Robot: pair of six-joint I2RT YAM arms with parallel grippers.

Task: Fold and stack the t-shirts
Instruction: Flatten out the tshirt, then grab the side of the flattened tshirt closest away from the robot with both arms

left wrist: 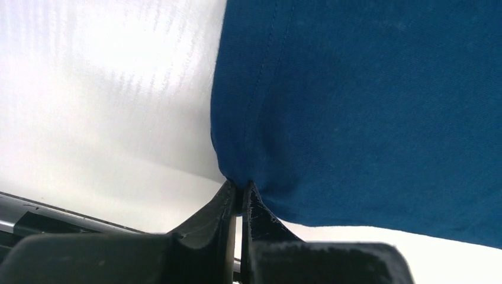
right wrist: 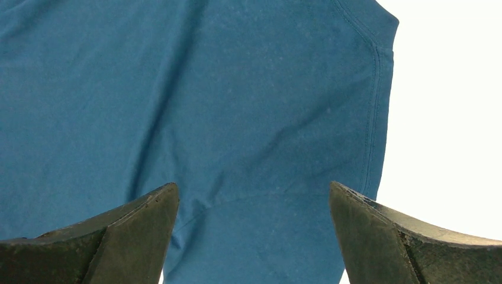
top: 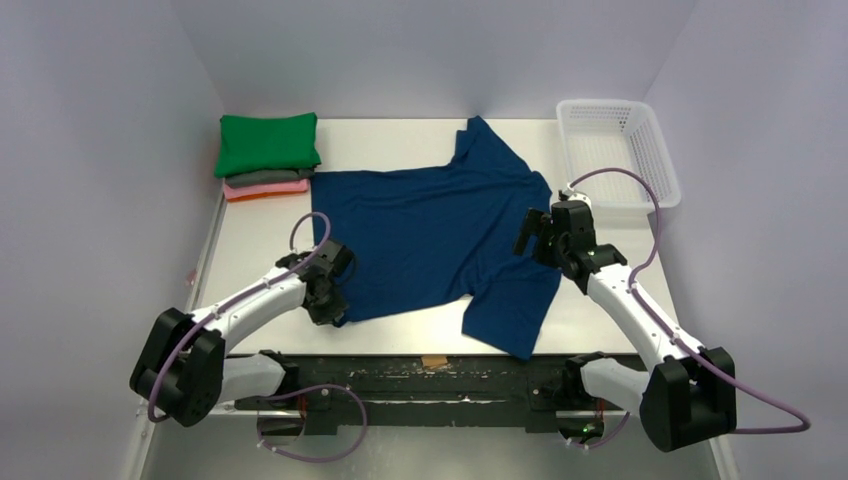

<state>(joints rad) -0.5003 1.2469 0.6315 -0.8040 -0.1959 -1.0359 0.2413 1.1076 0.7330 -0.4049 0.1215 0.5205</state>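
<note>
Navy t-shirt (top: 430, 235) lies spread flat on the surface (top: 260, 250), collar end just beside the basket (top: 612, 145), hem end on the side away from the basket. No print shows on the upper face. One sleeve points past the basket's inner corner. The other sleeve trails from the body toward the arm bases, diagonally away from the basket, and ends near the surface's edge.

Left hand (left wrist: 238, 192): fingers pressed together, pinching the hem corner farthest from the basket. The bite is shallow, right at the stitched edge. I cannot tell whether it holds both layers or one.

Right hand (right wrist: 254, 195): fingers spread wide over the shoulder seam of the trailing sleeve, on the basket's side of the tee, with nothing between them. I cannot tell whether the tips touch the cloth.

Finished pile, well apart from the basket across the tee: green tee (top: 266, 143) on top, grey tee (top: 265, 178) under it, pink-orange tee (top: 265, 189) at the bottom. The navy hem's other corner sits just beside this pile.

Risks, as I judge them:
- The shallow pinch may slip off the hem once the cloth takes weight.
- If only one layer is caught, front and back would part and the fold would come out crooked.
- With the right hand holding nothing, a pull from the left alone would drag the tee askew.
- The trailing sleeve may bunch under the body, or slide off the surface's edge.
- A sweep away from the basket could nudge the pile.
</note>
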